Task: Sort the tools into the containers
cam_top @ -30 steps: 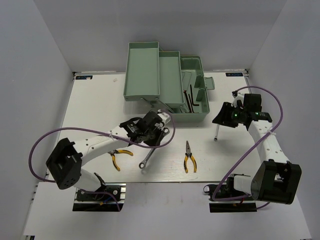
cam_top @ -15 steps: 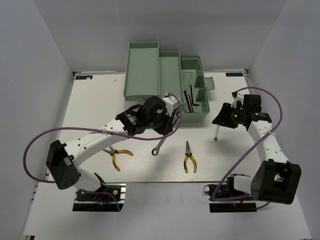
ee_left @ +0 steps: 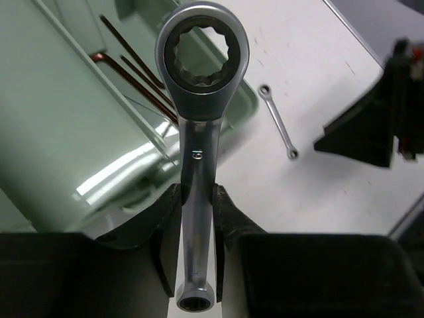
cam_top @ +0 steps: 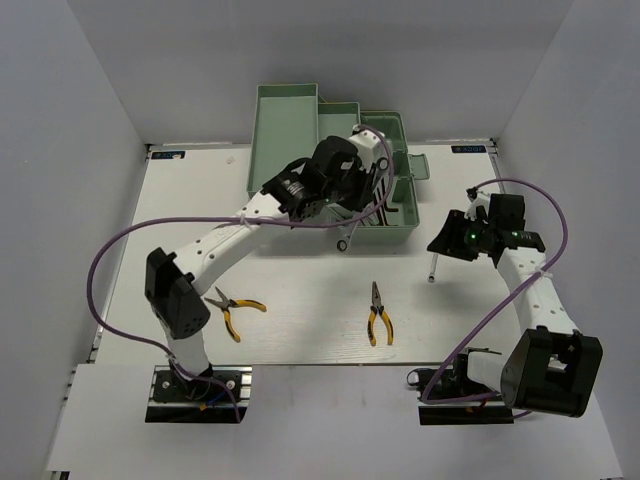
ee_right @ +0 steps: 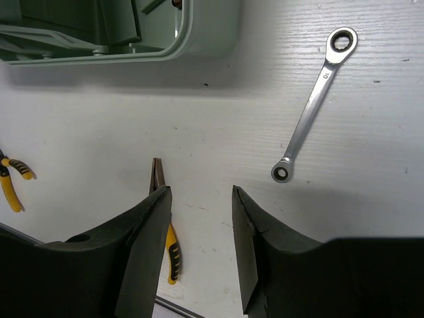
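My left gripper (cam_top: 358,205) is shut on the shaft of the large silver ratchet wrench (ee_left: 199,126) and holds it in the air over the front right part of the mint-green toolbox (cam_top: 300,150). The wrench's lower end (cam_top: 344,243) hangs just in front of the box. Three dark hex keys (ee_left: 132,66) lie in the box's lower compartment. My right gripper (ee_right: 199,199) is open and empty above the table. A small silver wrench (ee_right: 311,106) lies just beyond it. One pair of yellow-and-black pliers (cam_top: 379,316) lies mid-table, the other (cam_top: 232,312) at the left.
The toolbox stands at the table's back with its trays (cam_top: 287,130) folded out to the left. The right arm (cam_top: 530,290) runs along the right side. The left arm (cam_top: 230,240) stretches diagonally across the left half.
My left gripper has carried the large wrench from low over the table's middle up and back to the toolbox. The right arm has barely moved.
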Available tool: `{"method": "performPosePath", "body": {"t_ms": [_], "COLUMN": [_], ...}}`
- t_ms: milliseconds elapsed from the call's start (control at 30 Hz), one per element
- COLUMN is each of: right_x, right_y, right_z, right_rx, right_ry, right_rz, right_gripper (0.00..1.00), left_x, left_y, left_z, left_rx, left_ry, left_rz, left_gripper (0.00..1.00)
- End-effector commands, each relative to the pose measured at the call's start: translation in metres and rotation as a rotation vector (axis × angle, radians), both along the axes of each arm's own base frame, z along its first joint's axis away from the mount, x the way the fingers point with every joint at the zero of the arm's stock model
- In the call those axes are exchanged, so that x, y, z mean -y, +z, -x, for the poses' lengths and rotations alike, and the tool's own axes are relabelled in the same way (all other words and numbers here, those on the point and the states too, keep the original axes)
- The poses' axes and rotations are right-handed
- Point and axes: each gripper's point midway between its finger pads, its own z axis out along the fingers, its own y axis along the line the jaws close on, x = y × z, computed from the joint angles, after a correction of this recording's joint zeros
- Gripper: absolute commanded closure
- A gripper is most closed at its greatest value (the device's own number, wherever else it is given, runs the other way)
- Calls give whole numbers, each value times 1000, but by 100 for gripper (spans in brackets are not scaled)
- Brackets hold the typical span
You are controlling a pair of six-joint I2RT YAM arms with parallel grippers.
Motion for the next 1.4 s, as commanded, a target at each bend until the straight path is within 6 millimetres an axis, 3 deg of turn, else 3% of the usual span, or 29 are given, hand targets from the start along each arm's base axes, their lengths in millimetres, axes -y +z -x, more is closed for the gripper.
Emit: {"method": "performPosePath", "body": {"t_ms": [0,100,200,300,400,467,633,800,833,867,900,1033,1100,1133,1233,1300,1333,1367], "right_x": [1,2,-1,-2,-2,-2,2,12,15,19,25,33,39,44,57,59,60,63], "right_y": [10,8,7,3,2,1,0,-7,-9,-12,-15,-32,-39,-43,-54,-60,-66,-69], "right_z": [-3,-2,-1,-1,0,0,1,0,-1,-2,-4,-4,-6,-8,-10,-12,-12,-12], "right_rx": [56,47,49,38,37,34,39,27,30,26,25,-42,-56,-64,-92,-109,-129,-138], "right_ry": [2,-1,17,22,27,26,21,-6,-10,-23,-36,-57,-66,-81,-121,-121,-118,-126], "right_rz": [-2,-3,-15,-22,-22,-22,3,62,81,104,138,179,213,233,302,323,333,350], "right_gripper": [52,52,52,52,52,52,52,44,44,44,44,44,45,47,48,49,49,51], "left_x": [-12,-15,-19,-22,-24,-35,-46,-45,-45,-43,-48,-43,-49,-47,-44,-34,-42,-38], "left_y": [59,81,81,106,116,120,100,61,66,58,58,57,69,69,96,105,133,124], "left_z": [-32,-57,-79,-97,-111,-125,-158,-180,-180,-183,-186,-186,-188,-186,-173,-155,-140,-127], "left_rx": [129,172,170,202,217,235,232,189,197,187,182,176,192,188,210,217,264,238], "left_ry": [86,124,156,177,191,230,308,329,329,330,342,323,331,318,264,207,183,148], "left_rz": [89,132,146,213,242,248,246,201,208,199,206,211,224,227,272,277,299,291], "left_gripper": [100,100,100,100,100,100,100,97,90,82,65,41,36,29,25,24,24,24]}}
